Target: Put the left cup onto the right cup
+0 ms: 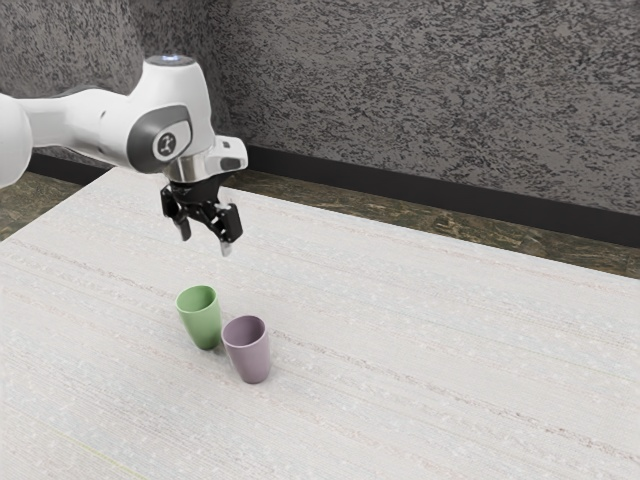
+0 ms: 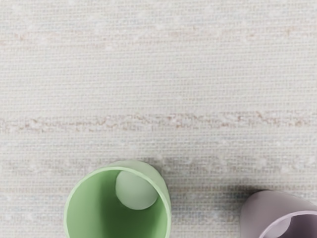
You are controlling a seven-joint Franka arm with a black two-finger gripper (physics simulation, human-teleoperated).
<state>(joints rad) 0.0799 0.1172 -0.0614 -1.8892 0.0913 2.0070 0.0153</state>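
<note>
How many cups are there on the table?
2. The green cup stands upright on the table. The purple cup stands upright close beside it, toward the exterior view's right, a small gap between them. The open claw holds neither. None seems hidden.

The white arm (image 1: 95, 125) is stretched in from the exterior view's left, and it is bent down at the wrist. The black hand (image 1: 205, 238) is pointed downward and held aloft at a slight tilt. Its two fingers (image 1: 227, 228) are spread well apart, and nothing is gripped between them.
</note>
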